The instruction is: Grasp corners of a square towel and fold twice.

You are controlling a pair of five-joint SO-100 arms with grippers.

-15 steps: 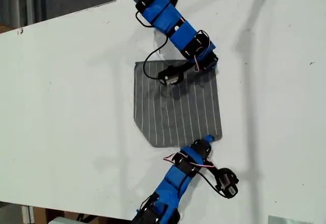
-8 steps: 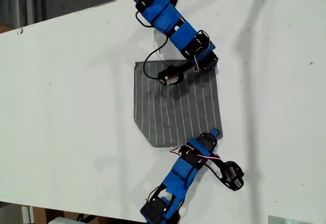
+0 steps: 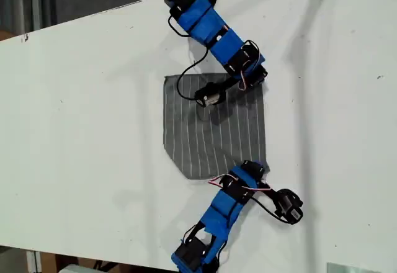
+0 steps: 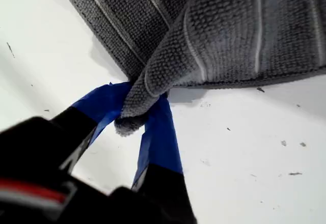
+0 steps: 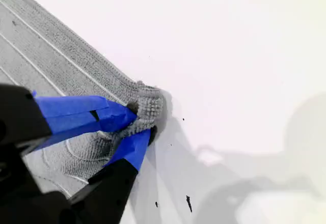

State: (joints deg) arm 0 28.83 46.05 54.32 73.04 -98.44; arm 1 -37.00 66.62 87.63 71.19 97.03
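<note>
- My first gripper [image 4: 136,118], lower in the exterior view [image 3: 257,168]: fingers [image 4: 162,132] pinched together on one corner [image 4: 130,123] of the towel [image 4: 229,30]. The cloth bunches between them and rises clear of the tabletop [image 4: 244,147], with a shadow beneath.
- Change over the last second: this arm has swung toward the exterior view's right, and its corner has been drawn slightly inward and upward, so that edge of the towel no longer lies flat.
- Towel [image 3: 211,136]: otherwise spread, stripes up, mid-tabletop [image 3: 93,130] between the two arms.
- My second gripper [image 5: 136,126], upper in the exterior view [image 3: 253,78]: fingers [image 5: 81,113] clamped on the neighbouring corner [image 5: 151,109], which sits low against the tabletop. It has barely shifted.
- Reading: both corners along the exterior view's right edge are held. The first fold appears to be starting, with one side leading, and neither fold is made yet.
</note>
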